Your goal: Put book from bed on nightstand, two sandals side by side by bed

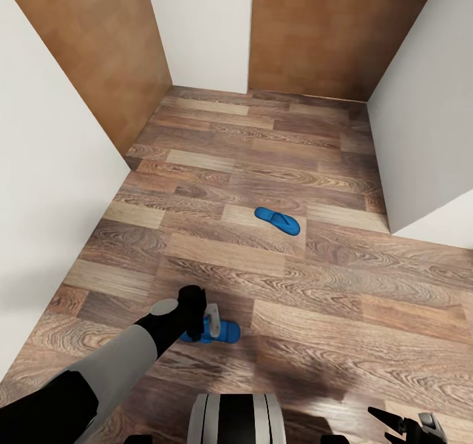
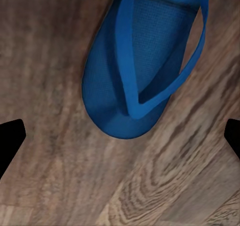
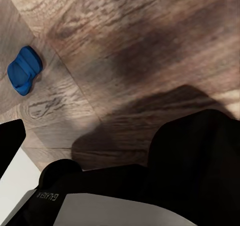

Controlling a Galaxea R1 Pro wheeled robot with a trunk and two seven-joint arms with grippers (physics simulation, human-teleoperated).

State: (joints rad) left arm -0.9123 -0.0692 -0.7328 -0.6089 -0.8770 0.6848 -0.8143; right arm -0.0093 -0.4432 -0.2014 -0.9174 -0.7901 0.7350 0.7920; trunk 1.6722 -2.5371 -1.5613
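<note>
One blue sandal (image 1: 277,221) lies flat on the wood-plank floor (image 1: 341,280), well apart from the robot, its long axis slanted across the planks. The second sandal (image 1: 222,331) lies nearer to the robot, directly under the left gripper (image 1: 205,329). In the left wrist view this sandal (image 2: 140,60) lies with its straps up and its rounded end between the spread fingertips, which do not touch it. The right gripper (image 1: 410,425) hangs low over the floor, beside the robot's base; it cannot be told whether it is released or clenched.
</note>
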